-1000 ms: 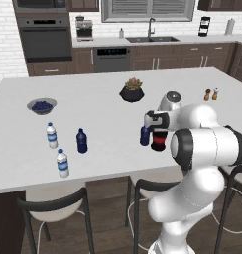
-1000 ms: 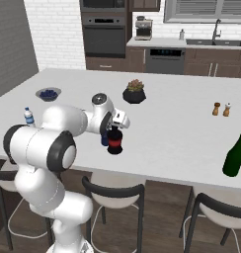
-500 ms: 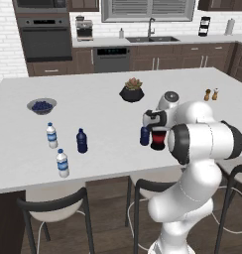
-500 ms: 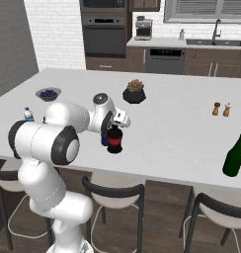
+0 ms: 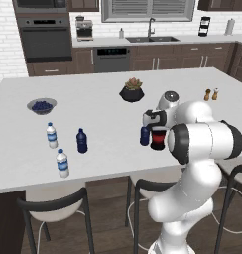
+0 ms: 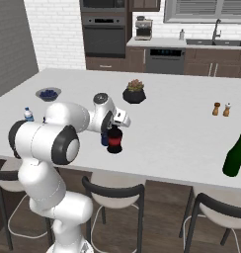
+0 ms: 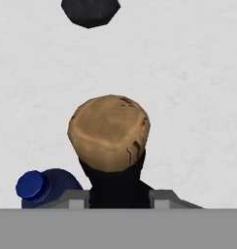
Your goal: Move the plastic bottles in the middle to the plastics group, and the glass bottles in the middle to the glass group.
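The glass bottle (image 5: pixel 158 139), squat and black with a red label band, stands upright mid-counter. My gripper (image 5: pixel 156 124) comes down over its top and is shut on its neck. In the hand view its brown cap (image 7: pixel 109 131) sits just above my gripper (image 7: pixel 119 197), with a grey fingertip (image 7: pixel 74 198) on each side of the black body. A small navy plastic bottle (image 5: pixel 144 135) stands right beside it, also seen as a blue-capped bottle (image 7: pixel 34 186). At the left stand a clear water bottle (image 5: pixel 52 135), a navy bottle (image 5: pixel 82 140) and a second clear water bottle (image 5: pixel 62 162).
A bowl of blueberries (image 5: pixel 41 105) sits at the far left. A potted succulent (image 5: pixel 132 92) stands behind the gripper, and salt and pepper shakers (image 5: pixel 211 94) stand to the right. A tall green bottle (image 6: pixel 234 155) stands near the right front edge. Stools (image 6: pixel 112 195) line the counter front.
The jaws, wide open around the black bottle's neck before, have closed on it. The bottle stands where it was and the arm has hardly moved.
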You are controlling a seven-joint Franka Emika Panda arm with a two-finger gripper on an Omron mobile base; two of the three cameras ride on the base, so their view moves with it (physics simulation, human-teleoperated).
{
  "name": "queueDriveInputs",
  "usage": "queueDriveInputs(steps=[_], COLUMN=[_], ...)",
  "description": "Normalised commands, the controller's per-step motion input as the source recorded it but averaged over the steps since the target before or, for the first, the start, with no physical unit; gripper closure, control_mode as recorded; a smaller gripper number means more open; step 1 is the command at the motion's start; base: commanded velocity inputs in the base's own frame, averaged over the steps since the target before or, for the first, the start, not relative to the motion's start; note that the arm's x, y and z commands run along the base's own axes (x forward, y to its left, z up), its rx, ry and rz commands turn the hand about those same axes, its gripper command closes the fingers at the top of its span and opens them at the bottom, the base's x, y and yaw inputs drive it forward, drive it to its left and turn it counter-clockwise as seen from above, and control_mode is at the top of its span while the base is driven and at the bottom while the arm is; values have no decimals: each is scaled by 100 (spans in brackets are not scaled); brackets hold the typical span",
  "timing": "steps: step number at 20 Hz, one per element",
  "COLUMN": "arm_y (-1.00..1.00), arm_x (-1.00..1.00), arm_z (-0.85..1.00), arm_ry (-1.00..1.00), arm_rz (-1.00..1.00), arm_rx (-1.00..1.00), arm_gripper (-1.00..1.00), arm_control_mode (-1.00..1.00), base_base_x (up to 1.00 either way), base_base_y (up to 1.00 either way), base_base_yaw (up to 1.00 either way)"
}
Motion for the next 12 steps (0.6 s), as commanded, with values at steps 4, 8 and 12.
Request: queueDriveInputs(steps=[4, 8, 12], arm_y=[0, -7, -50], arm_x=[0, -22, -31], arm_z=[0, 0, 38], arm_ry=[0, 0, 0], arm_rz=[0, 0, 0], arm_rx=[0, 0, 0], arm_gripper=[100, 100, 100], arm_control_mode=[-100, -100, -100], base_base_x=[0, 0, 0], base_base_y=[0, 0, 0], base_base_yaw=[0, 0, 0])
